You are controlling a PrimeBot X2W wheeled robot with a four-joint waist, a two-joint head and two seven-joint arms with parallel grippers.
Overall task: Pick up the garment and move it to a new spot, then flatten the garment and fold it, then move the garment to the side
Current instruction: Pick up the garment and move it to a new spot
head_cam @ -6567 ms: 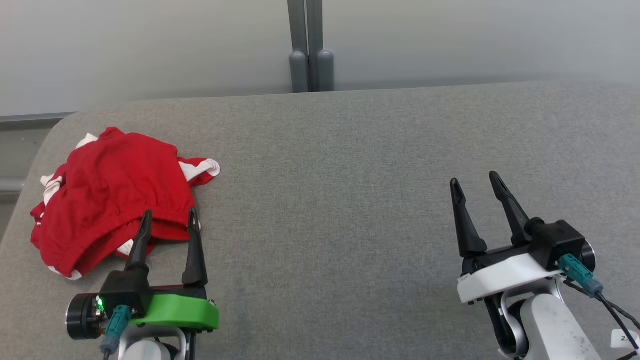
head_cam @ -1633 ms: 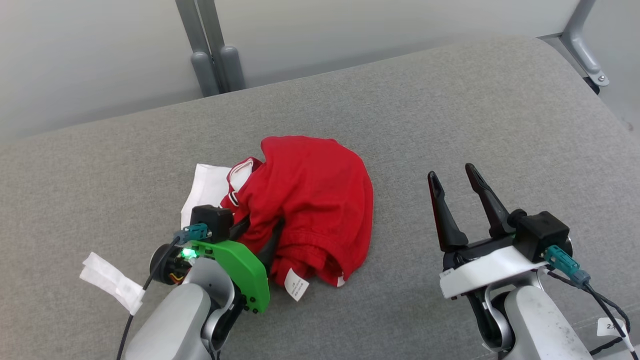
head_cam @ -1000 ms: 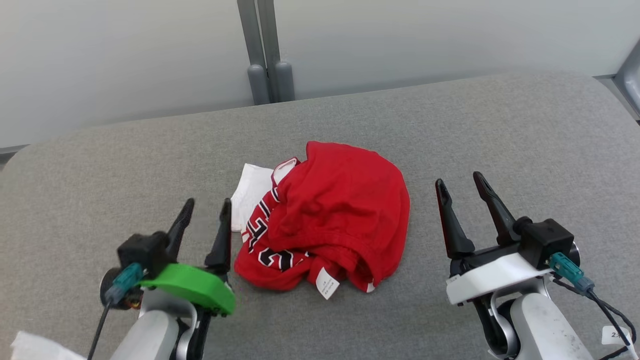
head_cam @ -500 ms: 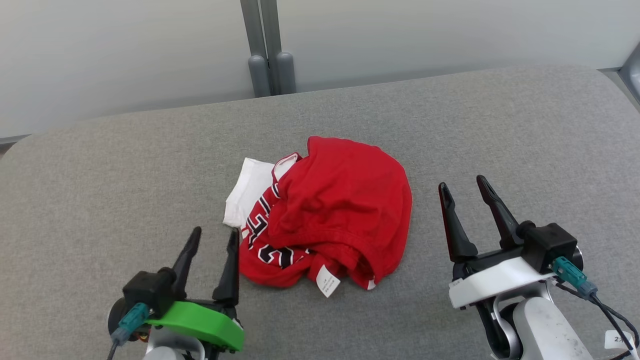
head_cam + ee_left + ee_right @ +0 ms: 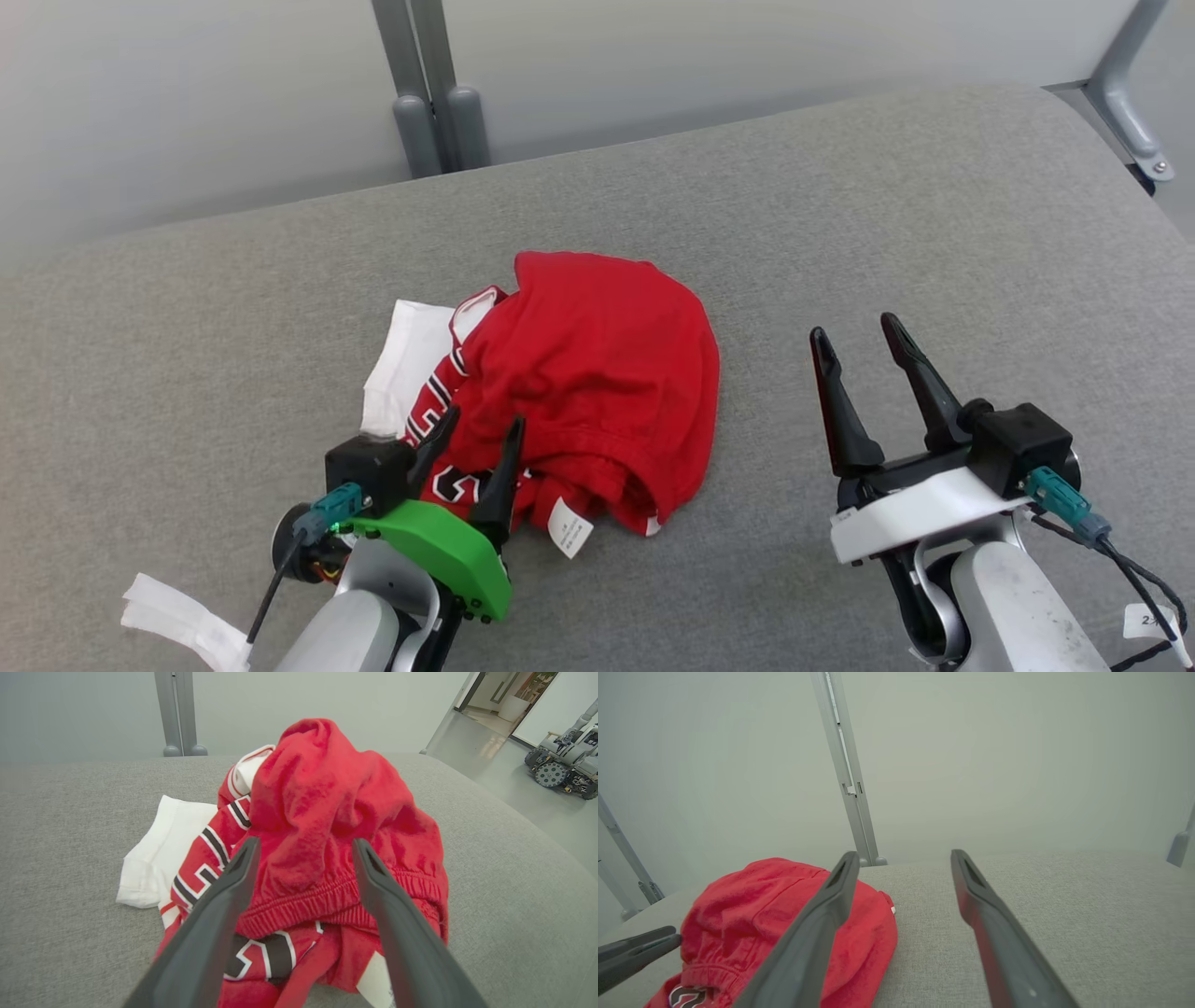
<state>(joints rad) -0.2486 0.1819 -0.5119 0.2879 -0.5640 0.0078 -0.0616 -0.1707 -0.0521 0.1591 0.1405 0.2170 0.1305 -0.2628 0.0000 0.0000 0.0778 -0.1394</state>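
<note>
Several folds of garment (image 5: 597, 364) sit inside my wide-open left gripper (image 5: 485, 418) (waistband (image 5: 303, 900) nearest); closing here may pinch them all, hampering flattening.

1. The left gripper (image 5: 485, 418) has two long dark fingers, spread wide apart and not squeezing anything.
2. It sits on a green plastic wrist plate (image 5: 439, 555), and its fingers point up and a little to the right.
3. The pale grey left forearm (image 5: 341, 635) comes up from the bottom edge.
4. The right gripper (image 5: 852, 327) has its two long dark fingers spread wide too, with nothing between them.
5. It sits on a white plastic wrist plate (image 5: 920, 513), above the pale grey right forearm (image 5: 1013, 607).
</note>
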